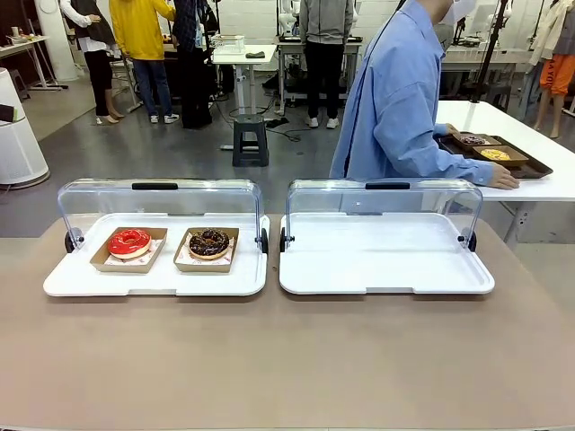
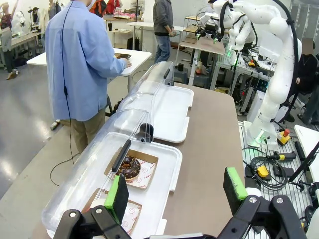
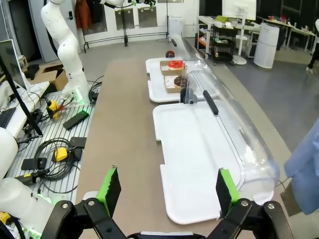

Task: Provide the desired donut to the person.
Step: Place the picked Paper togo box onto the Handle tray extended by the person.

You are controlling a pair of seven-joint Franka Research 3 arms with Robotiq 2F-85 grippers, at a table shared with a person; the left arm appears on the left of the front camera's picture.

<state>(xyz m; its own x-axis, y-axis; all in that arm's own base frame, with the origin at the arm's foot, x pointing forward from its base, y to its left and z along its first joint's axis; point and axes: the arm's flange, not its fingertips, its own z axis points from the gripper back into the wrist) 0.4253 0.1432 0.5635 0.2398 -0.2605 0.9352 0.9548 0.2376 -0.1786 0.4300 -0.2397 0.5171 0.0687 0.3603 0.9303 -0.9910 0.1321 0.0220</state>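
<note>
A red-glazed donut [image 1: 129, 242] and a chocolate donut [image 1: 209, 242] lie in paper trays on the left white tray [image 1: 153, 280], under its raised clear lid. The person [image 1: 395, 99] in a light blue shirt stands at the far side, turned to a side table, one hand by a dark tray [image 1: 530, 167] of donuts. In the left wrist view my left gripper [image 2: 176, 191] hangs open above the table's end, the chocolate donut [image 2: 129, 167] just beyond its left finger. My right gripper [image 3: 168, 191] is open over the near end of the other white tray [image 3: 199, 149]; both donuts [image 3: 175, 64] lie far off.
The right white tray [image 1: 386, 260] also has its clear lid [image 1: 382, 202] raised. A white side table [image 1: 539, 184] stands at the far right behind the person. Cables and devices [image 3: 55, 149] lie on a grated shelf beside the table. Other people stand in the background.
</note>
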